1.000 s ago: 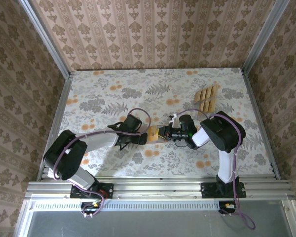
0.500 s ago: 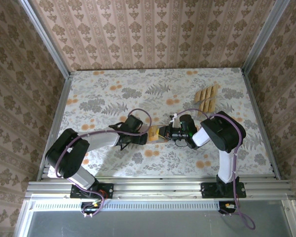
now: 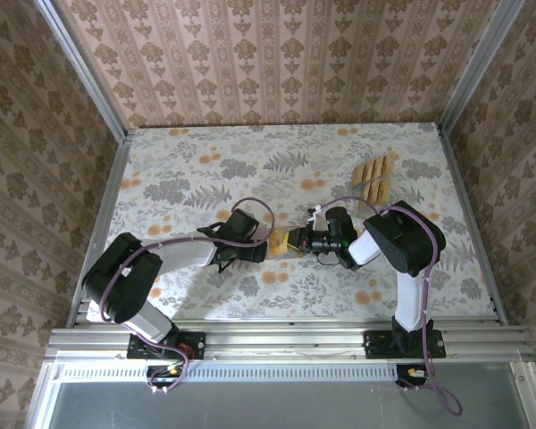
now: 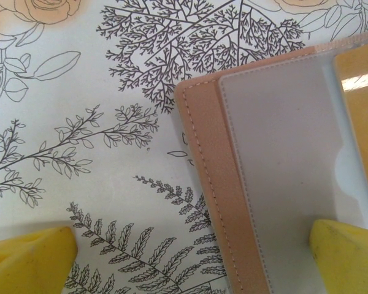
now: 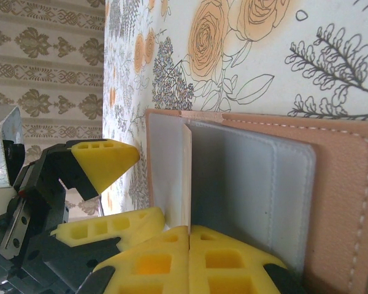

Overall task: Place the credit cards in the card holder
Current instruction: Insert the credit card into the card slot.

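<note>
The salmon-brown card holder lies open on the flowered table between the two grippers, grey pocket panels facing up. My right gripper is shut on the edge of a thin tan credit card, which stands edge-on over the open card holder. In the left wrist view a tan card face shows above the grey panel at the right. My left gripper is open; one fingertip is over the grey panel, the other over the table. Several more credit cards lie at the back right.
The flowered tablecloth is bounded by a metal frame rail and wallpapered walls on three sides. The left gripper's yellow fingers stand close to the right gripper's, a short gap apart.
</note>
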Controlling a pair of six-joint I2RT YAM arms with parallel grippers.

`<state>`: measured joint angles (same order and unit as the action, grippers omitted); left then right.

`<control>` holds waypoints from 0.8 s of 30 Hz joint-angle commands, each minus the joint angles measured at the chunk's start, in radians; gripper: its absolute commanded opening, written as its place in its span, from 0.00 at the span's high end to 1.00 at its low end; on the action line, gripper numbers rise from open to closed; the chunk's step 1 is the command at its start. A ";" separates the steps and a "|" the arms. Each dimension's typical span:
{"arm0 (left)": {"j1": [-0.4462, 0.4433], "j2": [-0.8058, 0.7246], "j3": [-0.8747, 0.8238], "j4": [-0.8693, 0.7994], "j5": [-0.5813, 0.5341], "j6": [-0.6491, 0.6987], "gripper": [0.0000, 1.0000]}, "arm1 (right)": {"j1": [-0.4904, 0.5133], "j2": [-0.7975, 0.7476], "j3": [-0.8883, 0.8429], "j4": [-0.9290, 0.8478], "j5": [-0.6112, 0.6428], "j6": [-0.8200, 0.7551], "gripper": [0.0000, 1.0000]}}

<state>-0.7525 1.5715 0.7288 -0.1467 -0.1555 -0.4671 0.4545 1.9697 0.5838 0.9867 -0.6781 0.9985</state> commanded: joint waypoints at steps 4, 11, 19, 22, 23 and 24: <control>0.004 0.019 -0.029 -0.028 -0.010 -0.011 0.00 | 0.016 0.036 0.011 -0.083 0.047 -0.006 1.00; 0.003 0.019 -0.031 -0.028 -0.007 -0.013 0.00 | 0.026 0.045 0.022 -0.079 0.053 0.002 1.00; 0.003 0.016 -0.034 -0.025 -0.004 -0.016 0.00 | 0.035 0.052 0.025 -0.077 0.051 0.005 1.00; 0.004 0.016 -0.034 -0.025 -0.004 -0.013 0.00 | 0.035 0.050 0.022 -0.076 0.051 0.005 1.00; 0.003 0.016 -0.034 -0.025 -0.004 -0.013 0.00 | 0.035 0.049 0.020 -0.075 0.051 0.005 1.00; 0.003 0.016 -0.034 -0.025 -0.004 -0.013 0.00 | 0.036 0.046 0.017 -0.074 0.052 0.005 1.00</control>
<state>-0.7525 1.5715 0.7269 -0.1429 -0.1574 -0.4675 0.4789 1.9835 0.6071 0.9833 -0.6765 1.0023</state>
